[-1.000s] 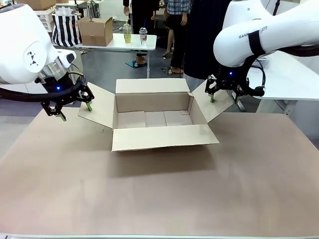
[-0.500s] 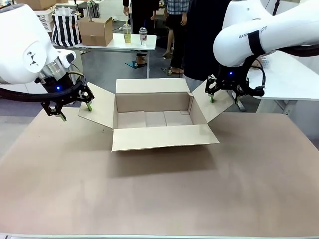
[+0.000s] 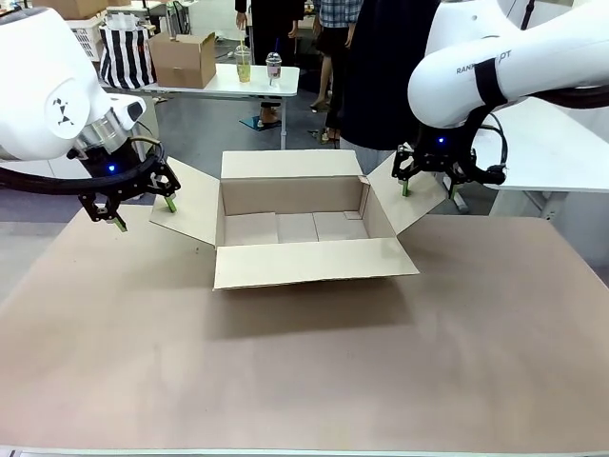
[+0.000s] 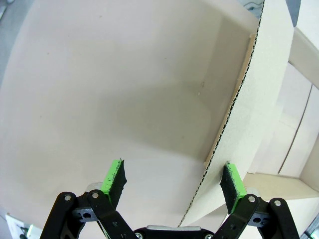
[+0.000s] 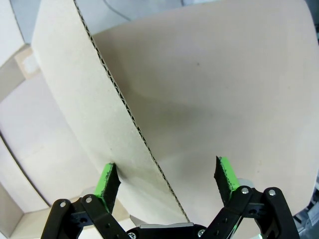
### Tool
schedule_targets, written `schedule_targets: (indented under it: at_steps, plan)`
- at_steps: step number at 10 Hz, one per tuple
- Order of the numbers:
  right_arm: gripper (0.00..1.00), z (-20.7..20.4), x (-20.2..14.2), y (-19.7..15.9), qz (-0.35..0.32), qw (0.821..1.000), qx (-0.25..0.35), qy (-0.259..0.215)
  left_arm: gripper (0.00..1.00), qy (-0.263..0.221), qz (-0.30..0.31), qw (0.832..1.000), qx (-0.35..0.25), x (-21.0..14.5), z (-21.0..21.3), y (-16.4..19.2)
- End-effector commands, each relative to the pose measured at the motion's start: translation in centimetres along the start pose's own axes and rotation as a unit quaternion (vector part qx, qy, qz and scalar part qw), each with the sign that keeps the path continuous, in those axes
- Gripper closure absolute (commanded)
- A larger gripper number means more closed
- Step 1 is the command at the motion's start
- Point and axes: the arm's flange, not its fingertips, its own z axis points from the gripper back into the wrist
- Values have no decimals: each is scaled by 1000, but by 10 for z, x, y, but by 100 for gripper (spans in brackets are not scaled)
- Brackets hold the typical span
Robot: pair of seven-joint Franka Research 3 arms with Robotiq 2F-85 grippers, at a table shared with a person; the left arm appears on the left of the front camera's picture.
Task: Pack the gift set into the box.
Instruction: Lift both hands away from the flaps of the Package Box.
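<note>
The near part of the bench (image 3: 304, 381) is bare. At its middle the box (image 3: 295, 228) stands open, with its near flap (image 3: 314, 262) folded down toward the robot. The left gripper (image 3: 145, 214) straddles the left flap (image 3: 190, 211) and the right gripper (image 3: 428, 193) straddles the right flap (image 3: 409, 208). Both have their jaws spread and grasp nothing. The step looks like waiting at the open flaps. To do it well, each gripper should keep still with its jaws open and stay out of the opening. A person (image 3: 381, 76) stands beyond the far flap (image 3: 290, 164).
</note>
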Motion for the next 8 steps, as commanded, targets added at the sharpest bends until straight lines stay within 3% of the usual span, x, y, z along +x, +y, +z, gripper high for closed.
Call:
schedule_targets:
  at_steps: [1, 8]
  plan:
    - [0, 3, 1, 0, 0, 1000, -13, -7, 0, -4, 4, 1000, 11, -2, 3, -1]
    - [0, 3, 1, 0, 0, 1000, -13, -7, 0, -4, 4, 1000, 11, -2, 3, -1]
